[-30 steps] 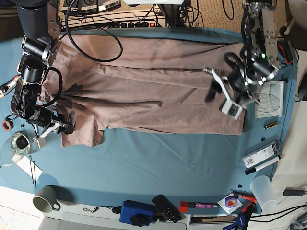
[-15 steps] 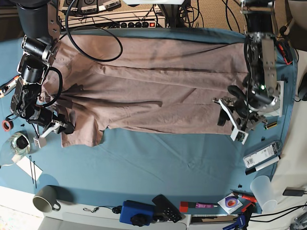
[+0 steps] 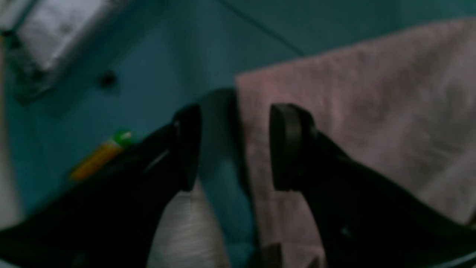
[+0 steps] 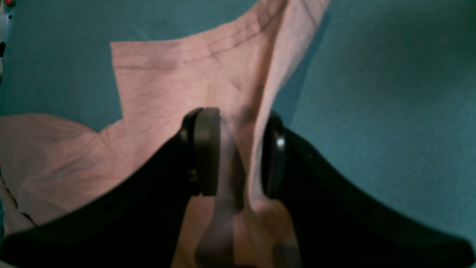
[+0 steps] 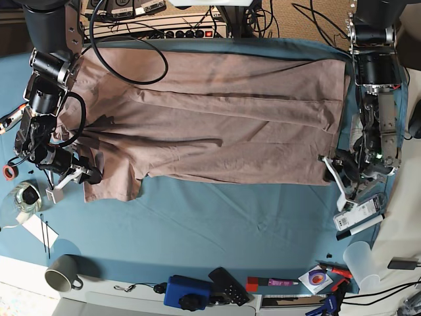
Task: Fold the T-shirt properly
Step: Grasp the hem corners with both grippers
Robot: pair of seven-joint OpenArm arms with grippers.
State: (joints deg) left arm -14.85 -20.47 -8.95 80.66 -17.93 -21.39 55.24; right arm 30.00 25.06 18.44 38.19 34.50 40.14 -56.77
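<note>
The T-shirt [image 5: 210, 118] lies spread across the upper half of the base view on the teal-covered counter [image 5: 217, 224], its long axis running left to right, hem end at the right, sleeves and neck end at the left. One sleeve [image 5: 112, 181] hangs down at the lower left of the cloth.

The right gripper [image 4: 236, 156] has its fingers [image 4: 204, 156] part open around a raised fold of the shirt near that sleeve. The left gripper [image 3: 232, 147] stands with its fingers [image 3: 286, 145] parted, holding nothing, straddling the shirt's lower right corner edge.

A grey mug [image 5: 62, 273] stands at lower left, contents not visible; a clear cup [image 5: 362, 260] stands at lower right.
</note>
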